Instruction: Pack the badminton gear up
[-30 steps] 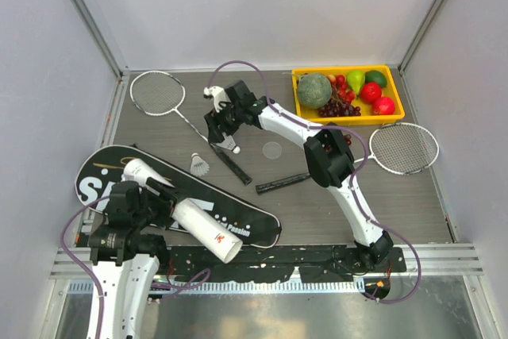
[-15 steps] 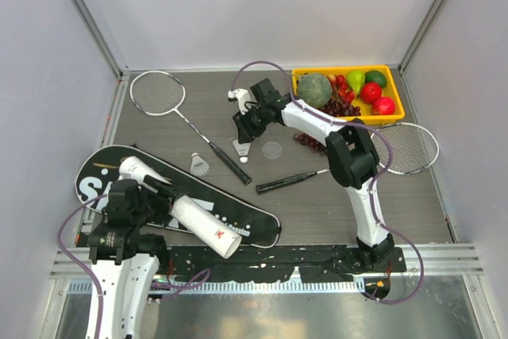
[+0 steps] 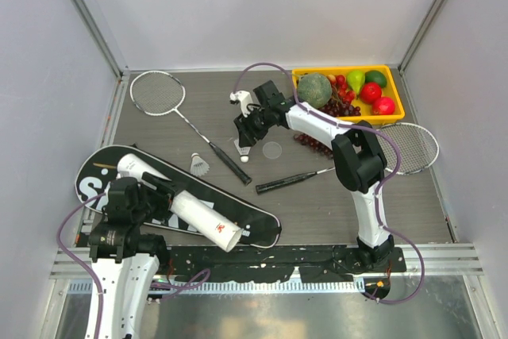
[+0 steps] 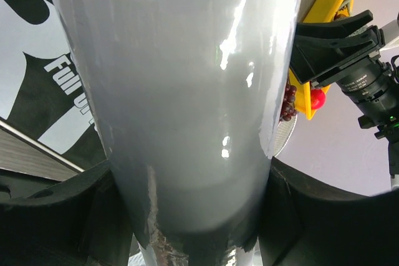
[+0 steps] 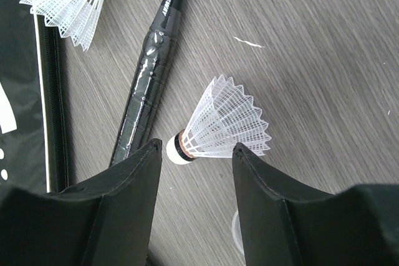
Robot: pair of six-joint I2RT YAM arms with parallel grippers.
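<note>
Top external: long white tube (image 3: 178,208) diagonal, mouth toward near-right, clamped in left gripper (image 3: 147,200).

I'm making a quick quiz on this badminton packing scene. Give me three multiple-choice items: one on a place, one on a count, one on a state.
1. Where does the yellow tray stand?
A. near left corner
B. far right corner
C. on the bag

2. How many rackets lie on the table?
A. one
B. two
C. three

3. What is the left gripper doing?
A. gripping the long white tube
B. hanging open over a racket
C. pinching a shuttlecock

Key: 1 B, the tray sits at the far right; 2 B, one racket far left, another right; 3 A, the tube fills the space between its jaws in the left wrist view.
</note>
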